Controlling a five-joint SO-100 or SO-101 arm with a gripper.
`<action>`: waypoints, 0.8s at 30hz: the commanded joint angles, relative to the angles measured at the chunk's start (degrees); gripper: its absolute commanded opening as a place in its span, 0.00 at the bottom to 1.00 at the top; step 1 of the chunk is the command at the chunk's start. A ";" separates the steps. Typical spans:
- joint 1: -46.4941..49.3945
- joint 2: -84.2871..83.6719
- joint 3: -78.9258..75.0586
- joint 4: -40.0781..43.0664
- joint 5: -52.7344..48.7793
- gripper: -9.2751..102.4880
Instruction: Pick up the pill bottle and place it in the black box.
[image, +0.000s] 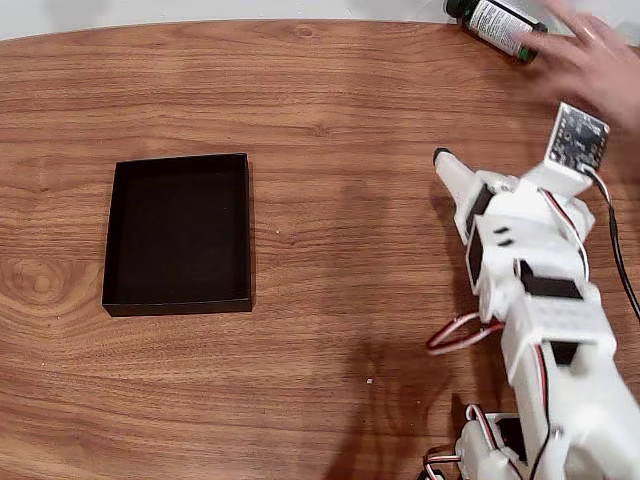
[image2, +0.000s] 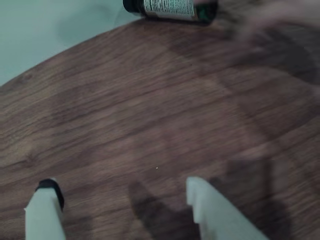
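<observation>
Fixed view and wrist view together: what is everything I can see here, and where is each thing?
Small dark glass pill bottle with white-and-green label: one, lying on its side at the table's far edge, top right in the fixed view, top centre in the wrist view.
Shallow matte-black rectangular box: one, empty, left of centre in the fixed view.
Brown wood-grain table: one, under everything.
Person's hand: one, blurred, by the bottle at top right in the fixed view.
White robot arm: one, lower right in the fixed view.
White two-finger gripper: one, open, over bare table at the wrist view's bottom.
</observation>
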 joint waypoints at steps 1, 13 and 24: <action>3.60 9.58 2.02 4.83 2.29 0.32; 9.84 34.98 5.36 19.86 4.39 0.34; 3.43 56.43 7.91 38.41 3.52 0.38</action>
